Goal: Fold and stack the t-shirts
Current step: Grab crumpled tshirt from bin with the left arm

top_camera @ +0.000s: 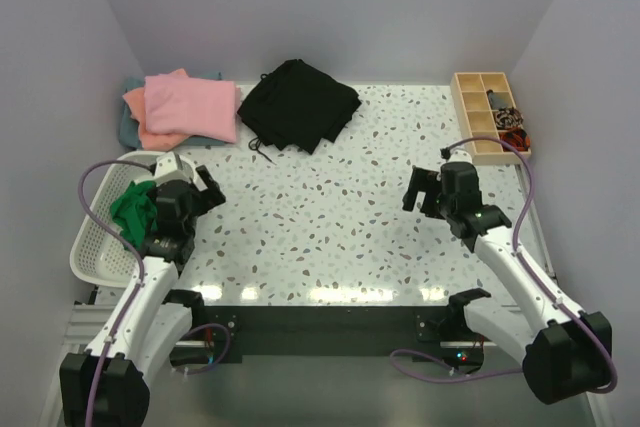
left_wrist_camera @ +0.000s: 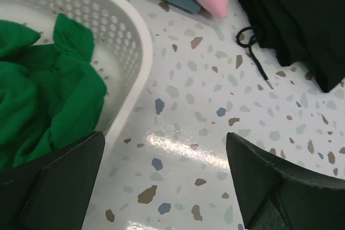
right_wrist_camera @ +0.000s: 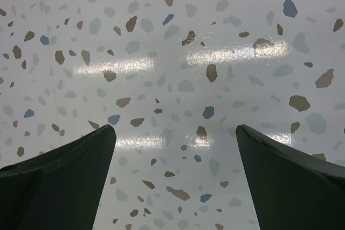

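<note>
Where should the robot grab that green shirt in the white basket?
Probably the raised fold atop the crumpled green shirt, coming from above: the basket walls block every side. The left pincer, open just beside the basket, seems the handier one.

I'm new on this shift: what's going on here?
Two robot arms have t-shirts to fold and stack. Right now the left gripper and right gripper are both open and empty above the table. A green shirt lies crumpled in the basket on the left. A folded stack with a pink shirt on top sits at the back left, next to a black garment.
</note>
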You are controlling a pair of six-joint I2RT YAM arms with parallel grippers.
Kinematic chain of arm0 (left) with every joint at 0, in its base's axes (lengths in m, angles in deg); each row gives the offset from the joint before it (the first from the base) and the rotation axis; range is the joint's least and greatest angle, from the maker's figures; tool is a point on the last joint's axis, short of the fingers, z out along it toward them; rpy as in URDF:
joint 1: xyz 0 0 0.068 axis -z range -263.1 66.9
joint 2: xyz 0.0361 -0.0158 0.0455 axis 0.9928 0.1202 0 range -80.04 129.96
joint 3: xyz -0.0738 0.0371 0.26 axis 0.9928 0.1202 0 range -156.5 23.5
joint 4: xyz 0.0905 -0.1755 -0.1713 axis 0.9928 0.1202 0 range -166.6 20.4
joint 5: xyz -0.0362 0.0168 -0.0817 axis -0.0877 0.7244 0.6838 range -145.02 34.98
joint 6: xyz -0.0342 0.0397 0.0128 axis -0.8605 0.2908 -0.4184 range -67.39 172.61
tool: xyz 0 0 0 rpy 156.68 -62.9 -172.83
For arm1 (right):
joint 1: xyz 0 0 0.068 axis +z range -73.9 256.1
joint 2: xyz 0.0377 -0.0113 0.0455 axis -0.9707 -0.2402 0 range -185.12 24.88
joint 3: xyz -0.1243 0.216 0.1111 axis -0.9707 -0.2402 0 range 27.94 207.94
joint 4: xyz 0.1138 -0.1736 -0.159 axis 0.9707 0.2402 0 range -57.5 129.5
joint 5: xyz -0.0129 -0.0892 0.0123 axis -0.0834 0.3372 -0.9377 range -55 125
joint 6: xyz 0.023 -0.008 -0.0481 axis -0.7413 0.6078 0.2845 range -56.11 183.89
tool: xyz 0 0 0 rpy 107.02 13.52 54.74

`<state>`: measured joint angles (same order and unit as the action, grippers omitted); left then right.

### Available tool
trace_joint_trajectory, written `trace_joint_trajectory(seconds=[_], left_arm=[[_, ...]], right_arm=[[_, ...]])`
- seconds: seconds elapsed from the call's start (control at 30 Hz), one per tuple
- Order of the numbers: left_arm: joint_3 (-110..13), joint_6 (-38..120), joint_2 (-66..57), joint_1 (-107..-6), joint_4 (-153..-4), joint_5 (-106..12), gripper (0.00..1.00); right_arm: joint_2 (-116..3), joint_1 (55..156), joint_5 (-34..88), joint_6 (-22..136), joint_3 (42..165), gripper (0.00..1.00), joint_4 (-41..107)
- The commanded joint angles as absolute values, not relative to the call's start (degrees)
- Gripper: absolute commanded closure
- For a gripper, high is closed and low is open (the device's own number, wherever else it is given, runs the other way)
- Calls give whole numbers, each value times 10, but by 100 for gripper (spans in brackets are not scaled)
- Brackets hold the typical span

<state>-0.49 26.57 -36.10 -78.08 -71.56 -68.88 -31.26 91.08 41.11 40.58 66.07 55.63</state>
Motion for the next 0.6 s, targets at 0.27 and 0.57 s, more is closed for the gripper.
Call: trace_joint_trajectory(seconds=[0.27,0.57], left_arm=[[-109,6,-262,-782,-468,-1044,0],[-111,45,-184,-868,-540,-947,0]], right_arm=[[-235,912,438,427,599,1,525],[-256,911,425,432,596,1,512]])
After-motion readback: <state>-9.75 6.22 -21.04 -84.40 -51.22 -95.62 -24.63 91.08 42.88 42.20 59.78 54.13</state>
